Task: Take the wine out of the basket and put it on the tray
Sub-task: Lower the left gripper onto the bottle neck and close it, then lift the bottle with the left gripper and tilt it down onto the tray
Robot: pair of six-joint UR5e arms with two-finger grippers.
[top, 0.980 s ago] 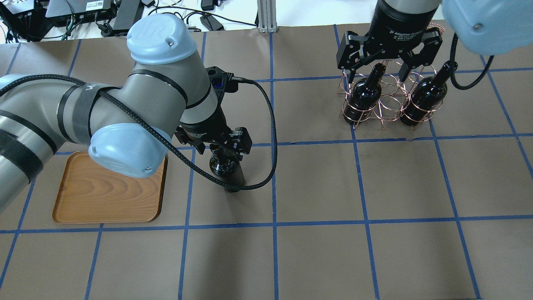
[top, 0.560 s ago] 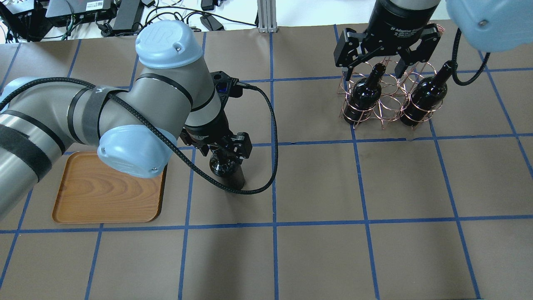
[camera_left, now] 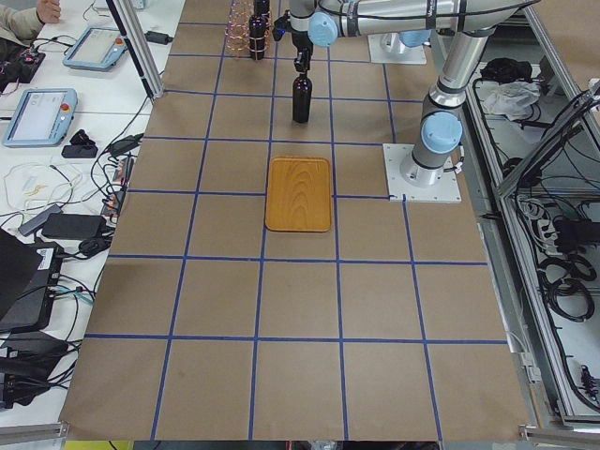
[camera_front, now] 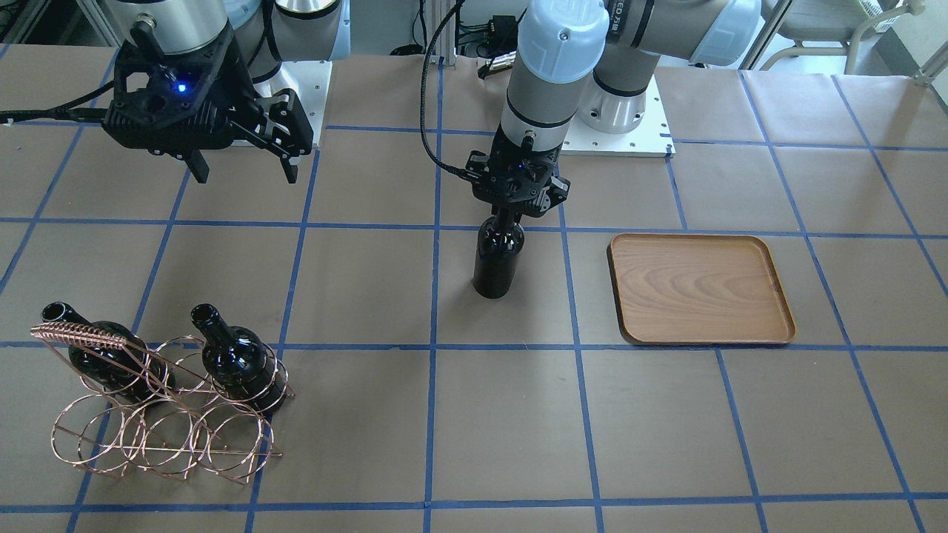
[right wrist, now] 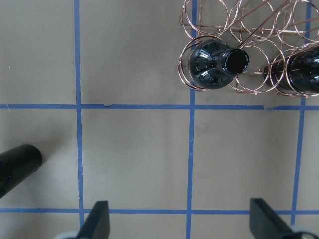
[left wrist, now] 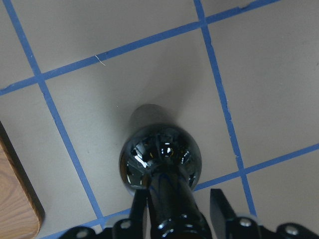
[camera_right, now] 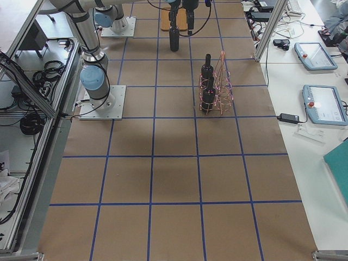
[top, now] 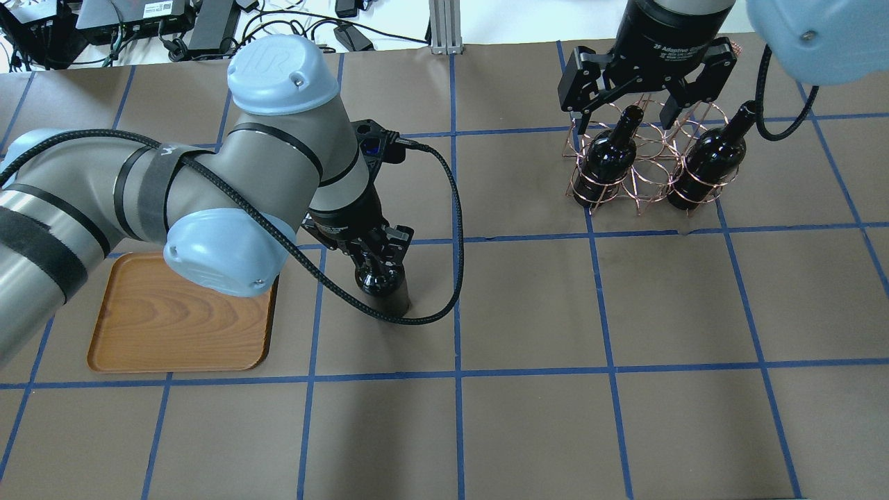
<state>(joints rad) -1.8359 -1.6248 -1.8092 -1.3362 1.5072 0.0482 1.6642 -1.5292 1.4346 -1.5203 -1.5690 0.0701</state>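
Glass wine (camera_front: pixel 498 263) stands upright, neck up (inside left claw (camera_front: pixel 509 213)).

Overhead cam's looking down over my shoulders, front cam's facing me; both are sharing the bottle (top: pixel 382 283) my left wrist cam's crowding.

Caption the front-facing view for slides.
Left gripper straddles a bottle's neck beside the tray; two more sit in the basket.
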